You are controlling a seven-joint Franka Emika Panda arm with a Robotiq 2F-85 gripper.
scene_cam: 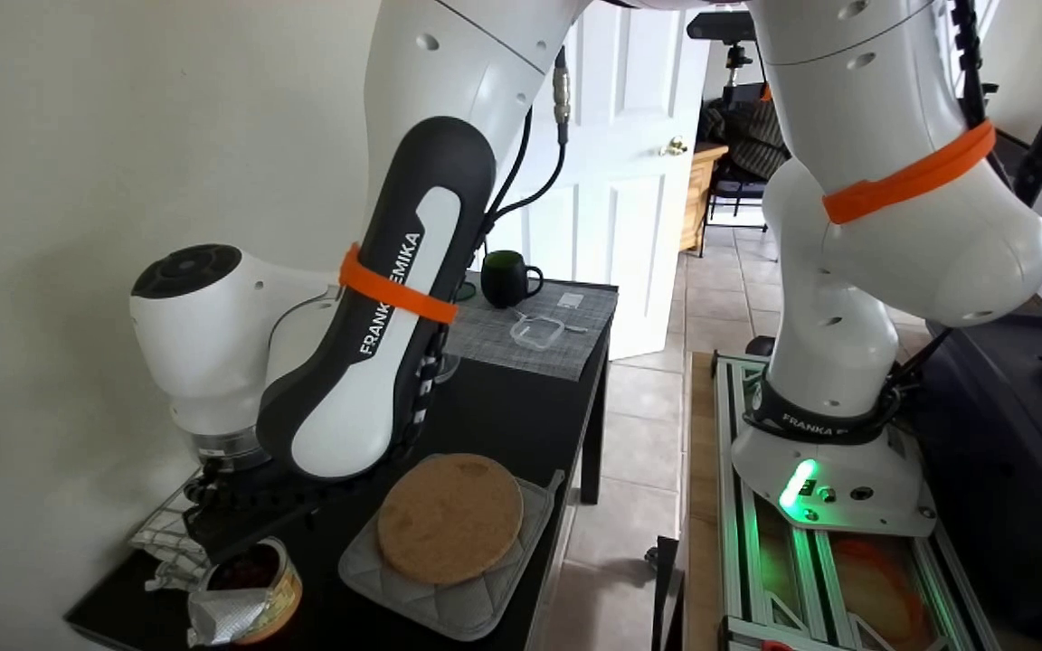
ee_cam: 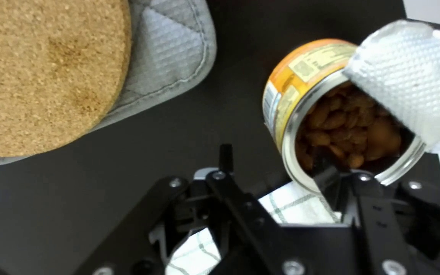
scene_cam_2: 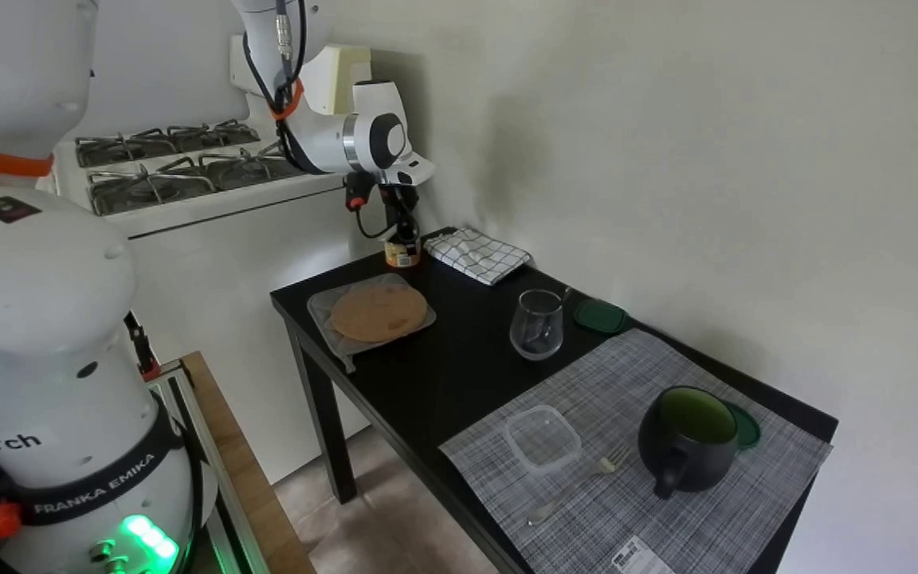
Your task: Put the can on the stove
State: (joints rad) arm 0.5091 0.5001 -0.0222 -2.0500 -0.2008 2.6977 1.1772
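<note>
The can point(ee_cam: 300, 80), orange and yellow with its foil lid peeled back, stands open on the black table, brown food inside; it shows in both exterior views point(scene_cam: 284, 604) point(scene_cam_2: 402, 257). My gripper point(ee_cam: 275, 158) is open at the can's rim. One finger is outside the can; the other overlaps its opening, and I cannot tell if it is inside. The gripper also shows above the can point(scene_cam: 241, 533) point(scene_cam_2: 400, 225). A round cork disc point(ee_cam: 52, 68) lies on a grey quilted pad point(ee_cam: 170, 49) beside the can. A white gas stove point(scene_cam_2: 212, 203) stands behind the table.
A checked cloth point(scene_cam_2: 479, 253) lies near the can by the wall. A stemless glass point(scene_cam_2: 537, 327), green lid point(scene_cam_2: 600, 316), clear tray point(scene_cam_2: 543, 438), fork point(scene_cam_2: 578, 486) and black mug point(scene_cam_2: 686, 446) are farther along, some on a grey placemat point(scene_cam_2: 491, 466).
</note>
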